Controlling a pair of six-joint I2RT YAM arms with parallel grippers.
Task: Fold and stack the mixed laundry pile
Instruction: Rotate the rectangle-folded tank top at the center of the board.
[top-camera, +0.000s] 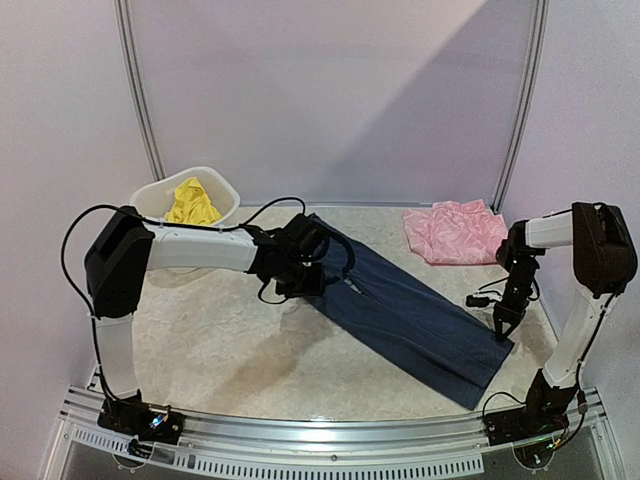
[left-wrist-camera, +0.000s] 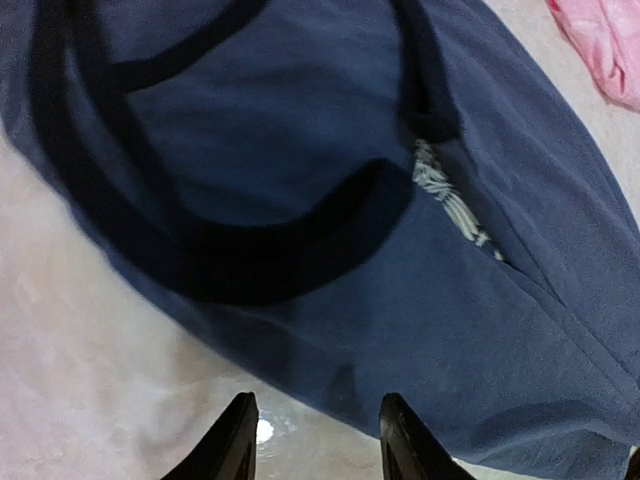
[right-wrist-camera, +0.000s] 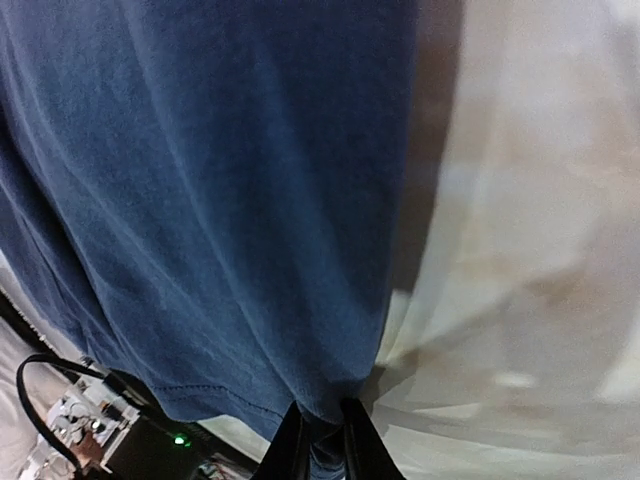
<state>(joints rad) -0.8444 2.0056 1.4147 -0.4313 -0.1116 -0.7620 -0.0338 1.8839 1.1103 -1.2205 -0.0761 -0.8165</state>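
- Navy sleeveless fabric top lies spread on the pale speckled table. It runs on a diagonal from far-centre to near-right. The end w/ dark-trimmed neck and arm openings is toward far-left, the hem toward near-right.
- In the left wrist view a strip of pale striped print shows thru a gap in the top's upper layer. No lettering can be made out.
- Left gripper is low over the table at the top's trimmed end. Its fingers stand apart w/ nothing gripped betw. them. The edge of the navy cloth lies right at the tips, bare table just below it.
- Right gripper points down at the hem's right-hand corner. Its fingers are nearly together w/ navy cloth pinched betw. them, so it is clamped on the top's corner. The fabric draws into shallow folds toward the pinch, and the side edge throws a dark shadow on the table beside it.
- Thin pink ruffled garment lies crumpled at far-right of the table. It sits near the right arm's wrist and apart from the navy top.
- Yellow cloth piece is bunched inside the white plastic tub at far-left, just behind the left arm. Part of it pokes above the rim.
- In the right wrist view a black base box w/ green light shows at lower left, past the hem, w/ a black cable looping beside it.
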